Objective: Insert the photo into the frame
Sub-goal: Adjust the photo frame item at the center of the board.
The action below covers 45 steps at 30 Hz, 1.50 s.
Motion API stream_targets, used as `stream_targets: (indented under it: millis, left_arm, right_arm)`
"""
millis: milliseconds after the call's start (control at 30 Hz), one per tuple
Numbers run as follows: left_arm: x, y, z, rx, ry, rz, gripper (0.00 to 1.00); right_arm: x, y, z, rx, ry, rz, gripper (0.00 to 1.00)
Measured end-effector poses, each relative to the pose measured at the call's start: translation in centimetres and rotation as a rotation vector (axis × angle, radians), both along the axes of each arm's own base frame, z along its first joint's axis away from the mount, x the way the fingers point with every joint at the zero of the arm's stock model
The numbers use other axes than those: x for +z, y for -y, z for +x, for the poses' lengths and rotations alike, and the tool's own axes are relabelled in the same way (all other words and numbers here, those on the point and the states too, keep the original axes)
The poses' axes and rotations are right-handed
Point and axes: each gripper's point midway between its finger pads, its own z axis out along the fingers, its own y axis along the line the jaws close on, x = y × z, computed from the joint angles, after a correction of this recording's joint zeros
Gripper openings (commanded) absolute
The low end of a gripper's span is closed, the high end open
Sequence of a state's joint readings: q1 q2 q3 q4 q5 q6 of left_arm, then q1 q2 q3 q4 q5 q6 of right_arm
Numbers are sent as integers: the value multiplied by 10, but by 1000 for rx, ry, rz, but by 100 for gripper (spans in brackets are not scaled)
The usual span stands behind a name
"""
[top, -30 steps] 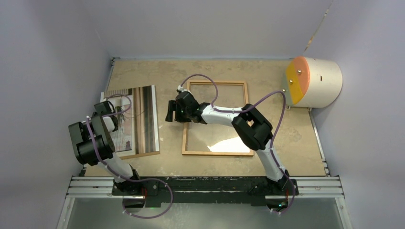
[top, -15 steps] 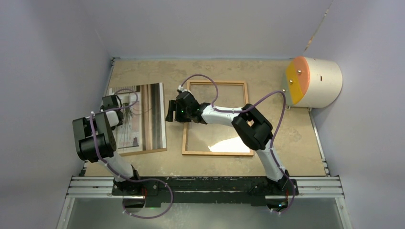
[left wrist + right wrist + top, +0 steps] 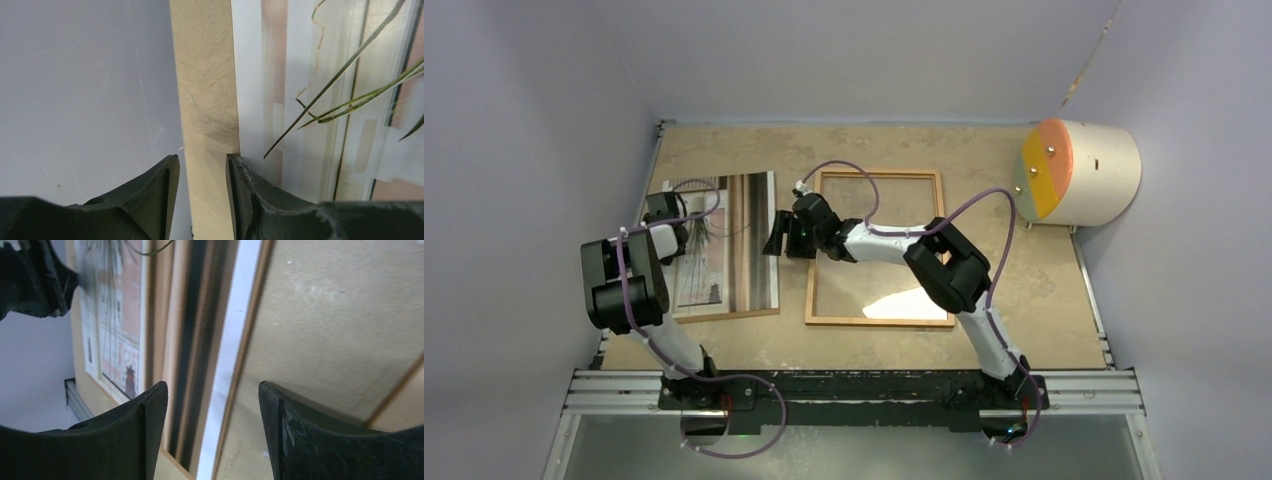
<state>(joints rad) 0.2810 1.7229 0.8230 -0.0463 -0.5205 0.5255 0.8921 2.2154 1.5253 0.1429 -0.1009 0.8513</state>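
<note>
The photo [image 3: 732,240], a large rectangular paper print of a spiky potted plant at a curtained window, lies face up on the tan worktop [image 3: 1044,280] just to the left of the thin orange-brown wooden frame [image 3: 879,321]. All of it is outside the frame's opening. Its long axis runs near to far, almost parallel with the frame's long rails but slightly skewed. The right claw [image 3: 775,236] hangs in the gap between the frame's left rail and the print's nearer long edge. Its fingers are spread wide over that edge and grip nothing. The left claw [image 3: 667,206] sits at the print's long edge away from the frame. Its fingers are parted only narrowly, with a bare strip of worktop between them, and its inner finger [image 3: 240,200] is hard against the print's white border. To reach the frame the print must travel sideways, across its own length, and the left claw looks the better placed to guide it in.
</note>
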Motion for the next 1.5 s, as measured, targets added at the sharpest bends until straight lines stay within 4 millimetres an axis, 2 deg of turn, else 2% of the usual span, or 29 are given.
stream_targets:
  millis: [200, 600, 867, 1200, 1500]
  left_arm:
    - [1, 8, 7, -28, 10, -11, 45]
    - [0, 12, 11, -47, -18, 4, 43]
    - [-2, 14, 12, -61, -35, 11, 43]
    - [-2, 15, 16, -78, -49, 24, 42]
    - [-1, 15, 16, -82, -55, 34, 42]
  right_arm:
    - [2, -16, -14, 54, -44, 65, 67]
    - [-1, -13, -16, 63, -50, 40, 56]
    - [-3, -13, -21, 89, 19, -56, 52]
    - [-6, -14, -41, 154, 99, -196, 50]
    - [-6, -14, -43, 168, 155, -245, 49]
